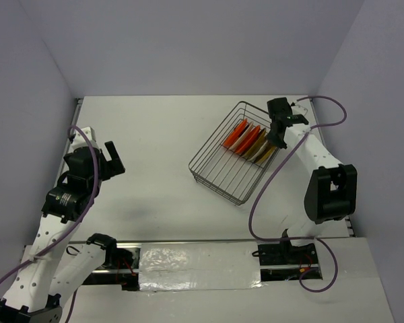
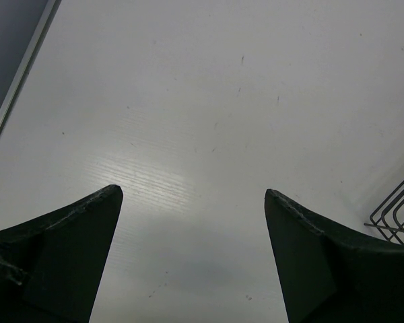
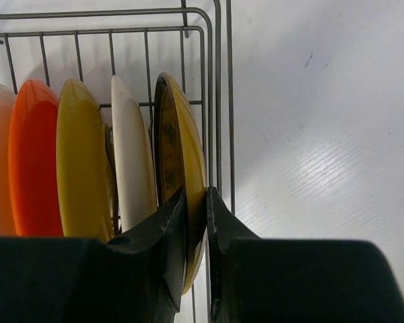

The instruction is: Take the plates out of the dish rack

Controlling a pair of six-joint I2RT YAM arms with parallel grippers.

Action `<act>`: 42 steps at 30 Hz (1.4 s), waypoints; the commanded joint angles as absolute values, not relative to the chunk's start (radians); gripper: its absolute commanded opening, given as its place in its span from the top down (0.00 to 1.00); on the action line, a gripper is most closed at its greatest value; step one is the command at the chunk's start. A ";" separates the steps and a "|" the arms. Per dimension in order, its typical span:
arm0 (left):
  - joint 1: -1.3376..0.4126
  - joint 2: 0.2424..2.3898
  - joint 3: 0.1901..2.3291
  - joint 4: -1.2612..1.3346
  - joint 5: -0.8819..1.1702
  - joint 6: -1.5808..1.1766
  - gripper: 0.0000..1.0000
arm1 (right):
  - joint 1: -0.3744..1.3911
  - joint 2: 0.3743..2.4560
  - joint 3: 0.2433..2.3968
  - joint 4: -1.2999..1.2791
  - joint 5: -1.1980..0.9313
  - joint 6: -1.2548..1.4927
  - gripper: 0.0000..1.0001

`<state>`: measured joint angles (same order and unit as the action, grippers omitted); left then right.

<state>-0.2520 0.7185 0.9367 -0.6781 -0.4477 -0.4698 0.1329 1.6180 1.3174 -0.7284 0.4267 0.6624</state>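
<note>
Right pincer [image 3: 196, 202] gripped the rim of the end plate [image 3: 185, 128], upright on edge in the dish rack [image 1: 219, 176] just right of the middle of the bench [image 1: 148, 134]; the plates [image 1: 249, 140] ran in a diagonal row. Left pincer [image 2: 193, 194] gaped wide.

White table [image 1: 155, 141], pale lilac walls [image 1: 188, 47]
</note>
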 commanded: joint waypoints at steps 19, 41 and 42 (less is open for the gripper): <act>-0.250 0.896 1.209 -0.597 0.081 -0.546 0.01 | 0.181 1.379 1.759 -1.011 0.603 0.486 0.92; -0.436 1.305 1.363 -0.358 0.299 -0.720 1.00 | 0.532 1.134 1.322 -0.158 -0.367 0.500 0.51; -0.430 1.307 1.374 -0.394 0.229 -0.718 1.00 | 0.528 1.146 1.328 -0.185 -0.303 0.508 0.17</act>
<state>-0.4465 1.2716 1.3350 -0.3038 0.4976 -0.7593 0.4915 1.1534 1.3029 -0.3408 -0.2710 0.4435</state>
